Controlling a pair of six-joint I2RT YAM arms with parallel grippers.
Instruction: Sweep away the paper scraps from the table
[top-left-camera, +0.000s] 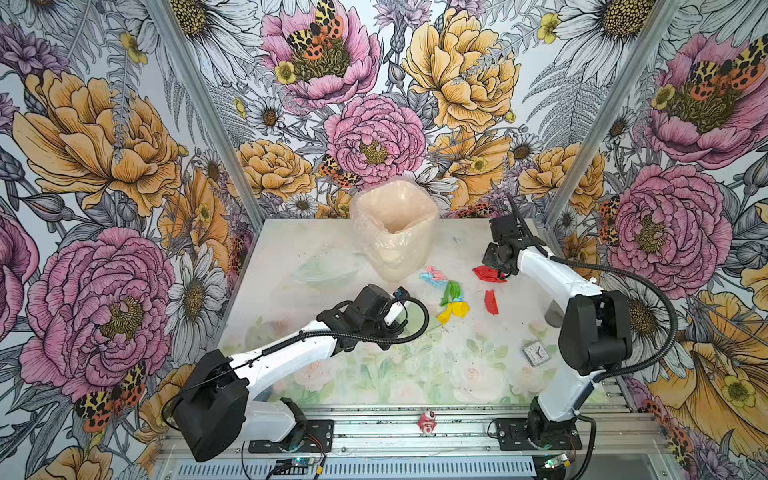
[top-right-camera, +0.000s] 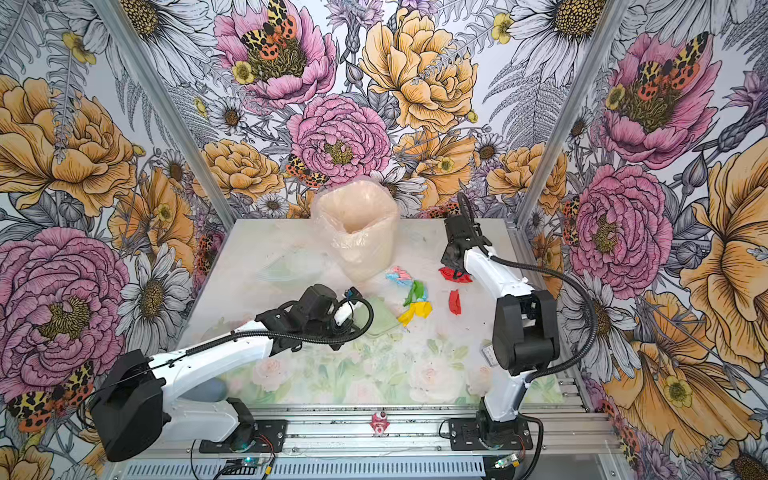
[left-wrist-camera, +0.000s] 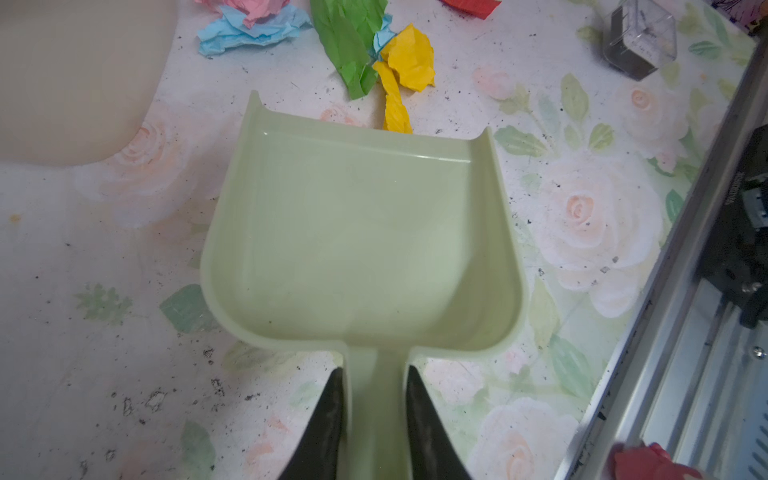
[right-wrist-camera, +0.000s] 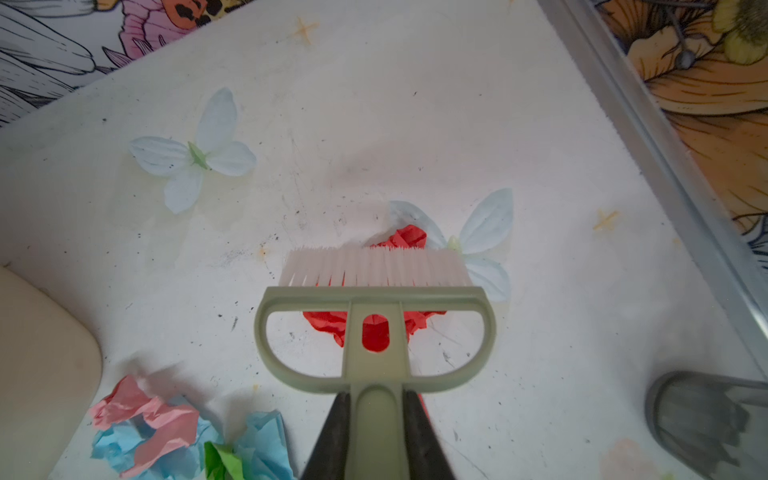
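Observation:
Several crumpled paper scraps lie on the table (top-left-camera: 415, 374) right of its middle: a pink and light blue one (top-left-camera: 432, 275), a green one (top-left-camera: 451, 291), a yellow one (top-left-camera: 453, 311) and a red one (top-left-camera: 491, 302). My left gripper (left-wrist-camera: 376, 386) is shut on the handle of a pale green dustpan (left-wrist-camera: 357, 232), whose open edge lies just short of the yellow scrap (left-wrist-camera: 405, 58). My right gripper (right-wrist-camera: 376, 411) is shut on the handle of a pale green brush (right-wrist-camera: 374, 299). Its white bristles are above another red scrap (right-wrist-camera: 405, 237), which lies farthest right (top-left-camera: 488, 274).
A beige bin (top-left-camera: 392, 232) lined with clear plastic stands at the back middle. Under the right arm are a small clock (top-left-camera: 536, 352) and a grey cup (top-left-camera: 555, 318). A pink-red figurine (top-left-camera: 427, 422) sits on the front rail. Dark crumbs speckle the table.

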